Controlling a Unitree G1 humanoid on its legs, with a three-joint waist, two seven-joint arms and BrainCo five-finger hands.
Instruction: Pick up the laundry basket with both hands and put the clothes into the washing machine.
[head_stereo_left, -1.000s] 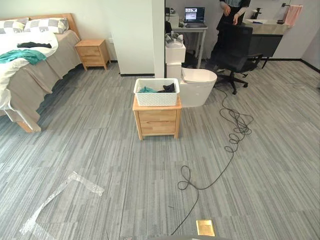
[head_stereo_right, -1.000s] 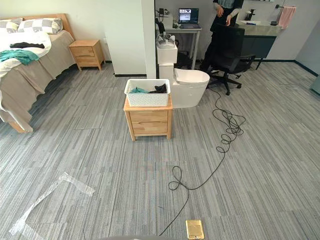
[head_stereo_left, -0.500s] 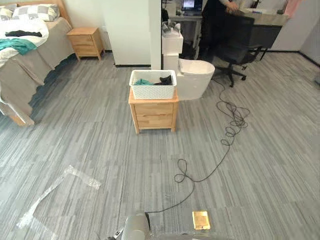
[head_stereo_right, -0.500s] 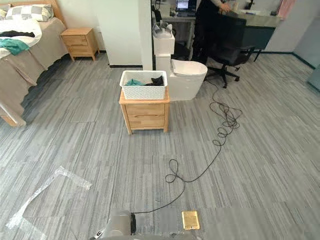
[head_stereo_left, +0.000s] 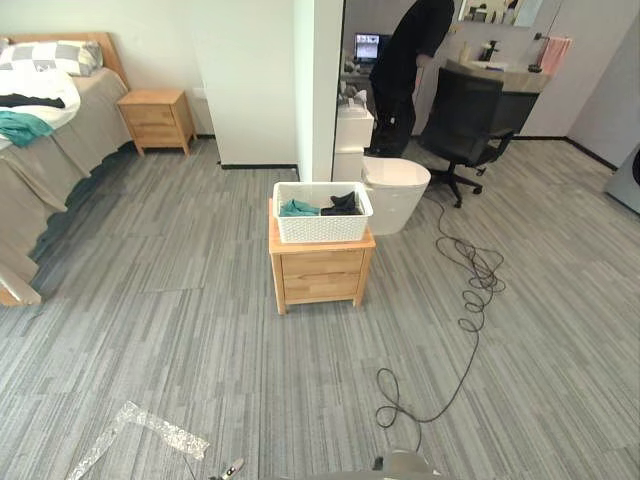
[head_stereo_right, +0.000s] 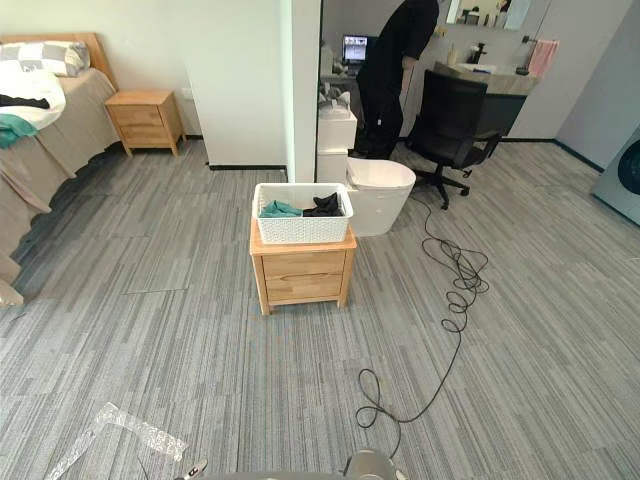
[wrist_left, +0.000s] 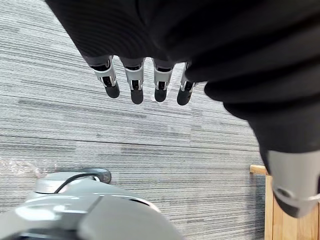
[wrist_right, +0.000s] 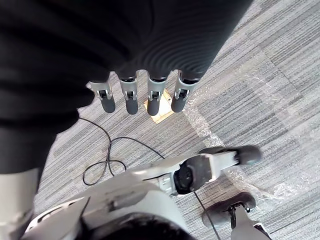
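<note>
From the left eye view, the white basket (head_stereo_left: 322, 212) stands on a small wooden counter (head_stereo_left: 320, 272) in the middle of the floor (head_stereo_left: 180, 330), well away from either robot hand. In it lie a teal garment (head_stereo_left: 297, 208) and a black one (head_stereo_left: 343, 203); the lattice wall hides whatever is lower down. Just behind the counter a toilet (head_stereo_left: 395, 188) is partly covered by the basket's corner. Behind that, a person (head_stereo_left: 400, 70) in black bends toward a desk, head cut off at the top edge, beside a black chair (head_stereo_left: 465, 115). The bed (head_stereo_left: 40, 150) is cut off at the left edge, with a nightstand (head_stereo_left: 155, 120) next to it. A crumpled plastic strip (head_stereo_left: 140, 432) lies on the near floor. In the right eye view, the washing machine (head_stereo_right: 622, 172) is cut off at the right edge, so just part of its round door shows. In the left wrist view, the left robot hand (wrist_left: 135, 82) hangs released over bare floor, fingers straight and holding nothing; a piece of pale wood (wrist_left: 260, 200) is cut off at the edge, too little to identify. In the right wrist view, the right robot hand (wrist_right: 130, 97) is likewise released and empty, and its fingers partly hide a brass floor plate (wrist_right: 156, 112).
</note>
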